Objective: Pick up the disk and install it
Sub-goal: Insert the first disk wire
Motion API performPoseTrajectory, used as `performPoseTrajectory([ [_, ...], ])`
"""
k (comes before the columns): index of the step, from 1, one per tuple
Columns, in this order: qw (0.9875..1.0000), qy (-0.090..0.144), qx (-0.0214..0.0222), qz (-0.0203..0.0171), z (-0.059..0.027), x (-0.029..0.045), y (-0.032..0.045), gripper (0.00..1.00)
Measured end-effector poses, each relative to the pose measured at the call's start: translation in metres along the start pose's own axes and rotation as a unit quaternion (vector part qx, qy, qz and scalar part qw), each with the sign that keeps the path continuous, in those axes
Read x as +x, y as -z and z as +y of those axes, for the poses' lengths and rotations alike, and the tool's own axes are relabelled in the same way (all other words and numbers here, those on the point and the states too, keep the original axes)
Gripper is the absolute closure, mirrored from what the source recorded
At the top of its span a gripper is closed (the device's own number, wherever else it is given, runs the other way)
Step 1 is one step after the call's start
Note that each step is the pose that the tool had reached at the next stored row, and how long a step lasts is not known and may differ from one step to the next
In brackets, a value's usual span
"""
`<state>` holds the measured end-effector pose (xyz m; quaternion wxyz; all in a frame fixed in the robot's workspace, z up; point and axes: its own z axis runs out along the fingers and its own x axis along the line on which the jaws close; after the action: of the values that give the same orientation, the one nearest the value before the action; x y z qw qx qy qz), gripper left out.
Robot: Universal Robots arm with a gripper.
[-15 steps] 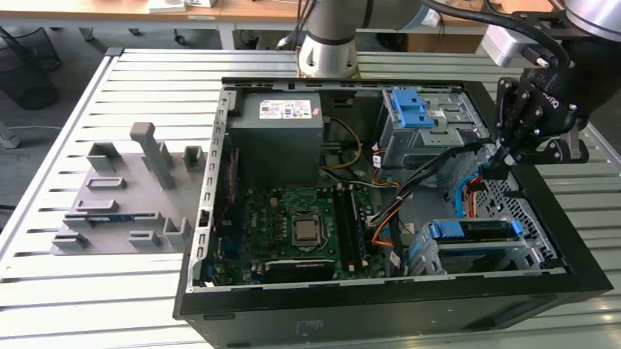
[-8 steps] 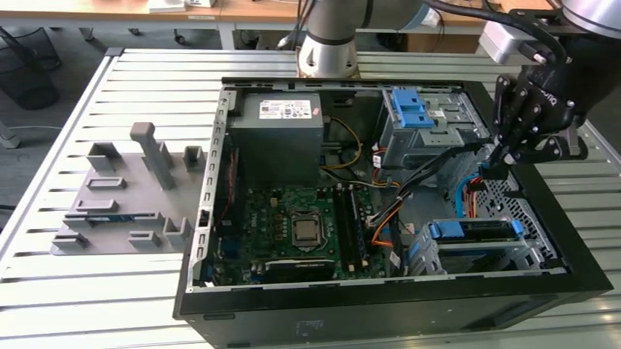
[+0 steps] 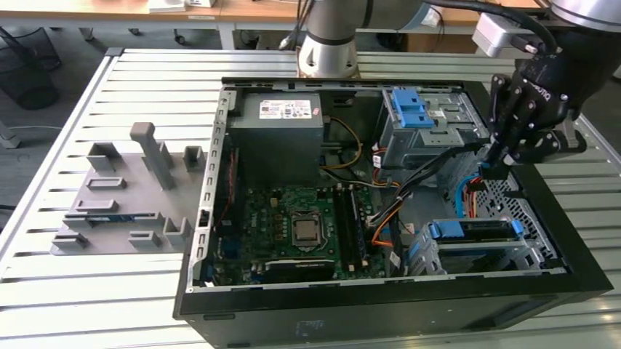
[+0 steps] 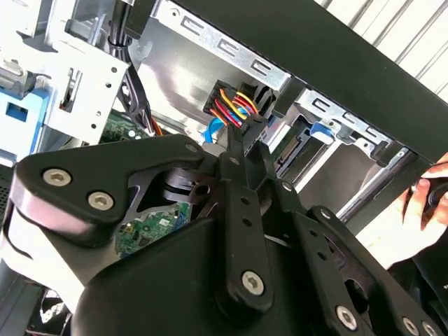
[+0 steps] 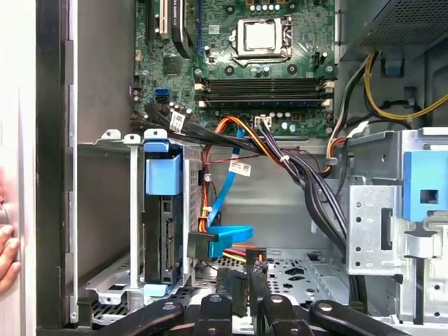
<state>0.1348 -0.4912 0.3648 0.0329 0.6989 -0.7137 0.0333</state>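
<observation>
- Disk [image 3: 475, 231] sits inside a big black computer case [image 3: 388, 299]. The case lies open on a wide table [image 3: 97, 291] made of metal slats.
- In the exterior view, the robot arm [image 3: 330, 43] stands at 12 o'clock from the case. It bends over to the 3 o'clock side.
- A flat grey holder [image 3: 116, 218] with little posts lies on the table at 9 o'clock from the case.
- A grey power box [image 3: 281, 138] with a white sticker fills the 11 o'clock part of the case.
- A green board [image 3: 291, 225] with a shiny square chip lies at 7 o'clock.
- A grey metal cage [image 3: 456, 116] with two blue clips sits at 1 o'clock.
- The disk is at about 4 o'clock in the case. It stands on its edge in a metal slot, with its blue frame at both ends.
- A flat blue cable [image 5: 225, 192] runs to the black plug at the claw.
- The black claw [image 4: 238, 140] hangs at 3 o'clock, between the cage and the disk. It is apart from the disk.
- The claw is closed tight on a small black plug [image 4: 234, 108] with red, yellow and orange wires.
- A person's hand [image 4: 420, 203] rests just outside the black wall of the case.
</observation>
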Motion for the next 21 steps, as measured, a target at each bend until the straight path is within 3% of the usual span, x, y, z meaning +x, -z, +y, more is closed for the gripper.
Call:
performPoseTrajectory([
  [6,0.9999,0.0,0.0002,0.0113,0.0001,-0.0052,-0.0035,0.75],
  [15,0.9993,0.0,0.0008,0.0387,0.0001,-0.0056,-0.0064,0.75],
  [17,0.9991,0.0,0.0009,0.0417,0.0001,-0.0057,-0.0076,0.75],
  [21,0.9991,0.0,0.0009,0.0416,-0.0005,-0.0061,-0.0113,0.75],
])
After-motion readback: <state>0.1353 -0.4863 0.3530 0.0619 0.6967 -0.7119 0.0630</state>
